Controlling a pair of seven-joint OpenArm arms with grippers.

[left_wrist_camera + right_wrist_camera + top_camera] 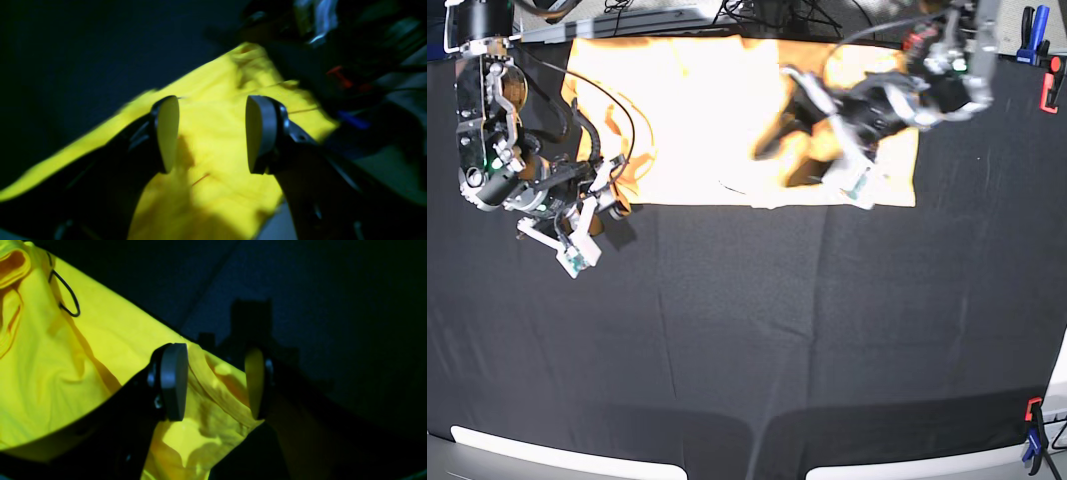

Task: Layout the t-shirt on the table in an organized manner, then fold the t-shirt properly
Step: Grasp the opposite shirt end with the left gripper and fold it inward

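From my seat I see the t-shirt [717, 120] spread along the far edge of the surface [747, 330], a wide pale orange-yellow sheet on the black cloth, lying mostly flat with rumpled patches at both ends. A thin black cursive line of print [68, 295] shows on the fabric in the right wrist view, near a bunched fold at the shirt's edge.

My left gripper [211, 133] hangs over the shirt with its jaws standing partly open; in the left wrist view plain yellow cloth fills the gap between the two pads and nothing is pinched between them. In the base view that arm is smeared with blur over the shirt's right-hand end, casting a dark shadow on the fabric.

My right gripper [217, 381] is also partly open and holds nothing. It sits at the shirt's other end, one finger [173, 380] over the yellow cloth and the other over the black surface, with a wrinkled hem running between them. I cannot tell whether the pads touch the fabric.

Red and blue clamps [1039, 40] stand at the far right corner of the surface, and another clamp [1033, 440] at the near right edge.
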